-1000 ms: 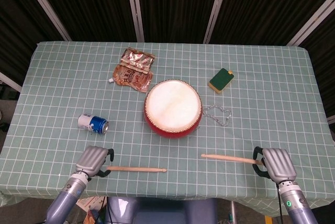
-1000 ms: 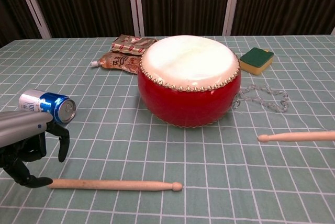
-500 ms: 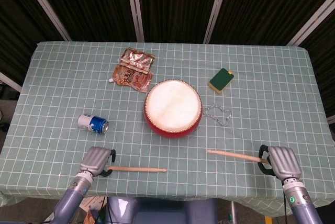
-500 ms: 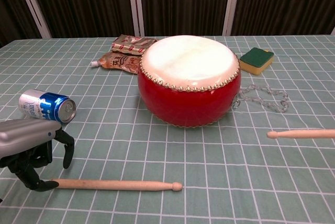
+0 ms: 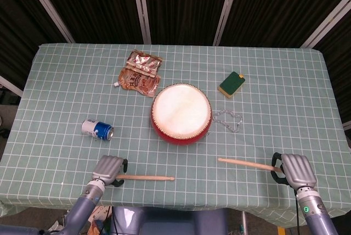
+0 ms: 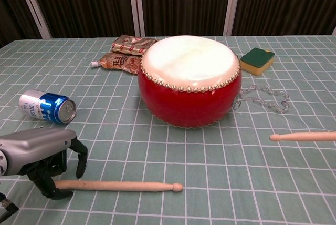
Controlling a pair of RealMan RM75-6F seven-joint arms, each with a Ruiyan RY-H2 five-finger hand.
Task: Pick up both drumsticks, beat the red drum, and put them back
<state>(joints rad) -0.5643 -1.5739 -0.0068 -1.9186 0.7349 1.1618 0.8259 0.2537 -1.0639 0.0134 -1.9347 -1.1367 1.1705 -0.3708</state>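
Observation:
The red drum (image 5: pixel 181 113) (image 6: pixel 189 80) stands at mid-table. The left drumstick (image 5: pixel 145 178) (image 6: pixel 115 185) lies flat near the front edge, tip pointing right. My left hand (image 5: pixel 109 169) (image 6: pixel 44 156) is lowered over its butt end. The fingers curl down on both sides of the stick and are still apart. The right drumstick (image 5: pixel 247 163) (image 6: pixel 304 136) is held above the table at the front right, tip pointing left. My right hand (image 5: pixel 296 172) holds its butt end between dark fingertips. The chest view does not show that hand.
A blue can (image 5: pixel 97 129) (image 6: pixel 47 107) lies on its side left of the drum. Foil snack packets (image 5: pixel 140 73) lie behind it, a green-yellow sponge (image 5: pixel 231 84) sits at the back right, and a metal chain (image 5: pixel 227 119) lies right of the drum. The front table edge is close to both hands.
My left hand moved down and right onto the butt end of the left stick, which stayed still. The right hand shifted right and back, and its stick moved with it.

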